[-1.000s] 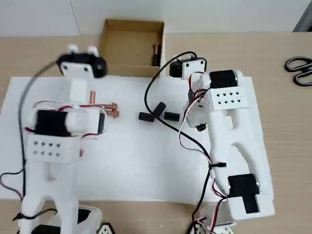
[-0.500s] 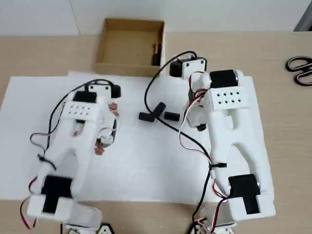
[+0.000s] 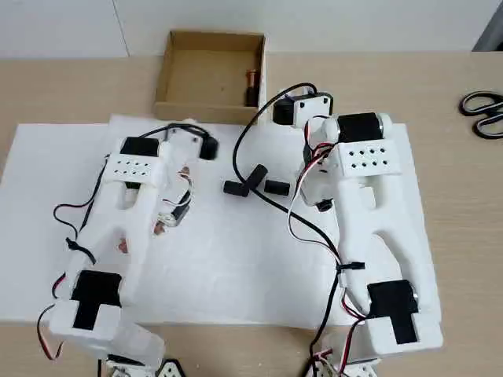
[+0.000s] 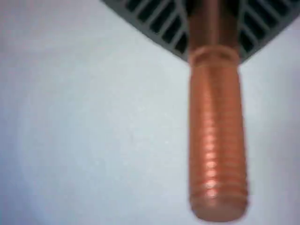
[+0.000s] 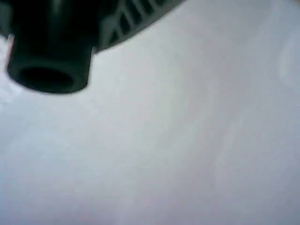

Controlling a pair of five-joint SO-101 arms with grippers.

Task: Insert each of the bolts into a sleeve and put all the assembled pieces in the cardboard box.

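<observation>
Left arm (image 3: pixel 118 228): white plastic, stretched low across white paper sheet (image 3: pixel 236 267).
Left gripper (image 4: pixel 213 28): dark, ribbed, pinching a copper threaded bolt (image 4: pixel 217 136); bolt head hidden inside.
Brown cardboard box (image 3: pixel 200 78): holds one assembled piece (image 3: pixel 251 85).
Black tubular sleeves (image 3: pixel 275 188): loose, mid-sheet.
Right gripper (image 5: pixel 93 23): clamps a black hollow sleeve (image 5: pixel 49 63), held end hidden.

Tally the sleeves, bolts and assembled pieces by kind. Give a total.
Loose sleeves: 3
Held sleeve: 1, right end effector
Held bolt: 1, left end effector
Assembled piece in cardboard box: 1
Loose bolts: at least 2
Total: at least 8; anything hidden under the left arm is uncounted.
</observation>
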